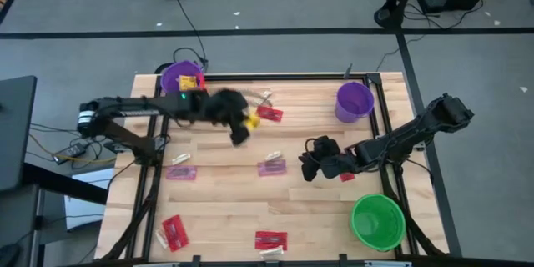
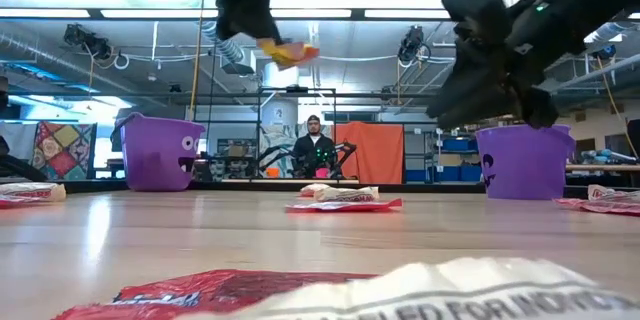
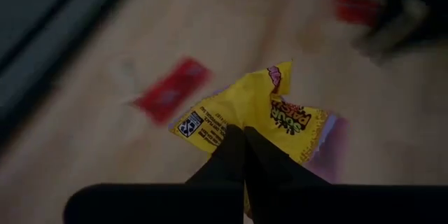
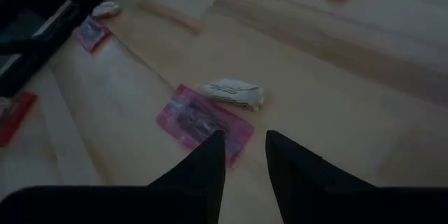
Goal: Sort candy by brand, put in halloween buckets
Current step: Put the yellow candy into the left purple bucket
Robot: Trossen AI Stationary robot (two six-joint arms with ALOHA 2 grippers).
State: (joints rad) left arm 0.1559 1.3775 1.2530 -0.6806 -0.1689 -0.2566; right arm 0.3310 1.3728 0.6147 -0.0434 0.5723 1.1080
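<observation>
My left gripper [image 1: 239, 127] is raised above the table's far middle, shut on a yellow candy [image 3: 260, 110], which also shows in the low view [image 2: 286, 53]. My right gripper [image 4: 245, 155] is open and hovers right of centre [image 1: 310, 165], next to a pink candy [image 4: 203, 122] and a cream piece [image 4: 234, 92] lying flat on the wood. One purple bucket [image 1: 182, 78] stands at the far left corner, another purple bucket [image 1: 355, 102] at the far right, and the green bucket [image 1: 377, 221] at the near right. My left gripper pinches the yellow candy's wrapper at its crumpled edge [image 3: 234, 122] between the two shut fingers [image 3: 260, 157]. The fingers come from above, slanting down. The candy is lifted clear of the table and sticks out past the fingertips.
Flat on the wood lie a red candy [image 1: 269, 114] beside the left gripper, a pink one [image 1: 182, 173] at the left, and red ones near the front edge [image 1: 173, 232] [image 1: 270, 239]. A red candy [image 1: 346, 175] lies under the right arm. A person [image 2: 314, 150] sits beyond the table.
</observation>
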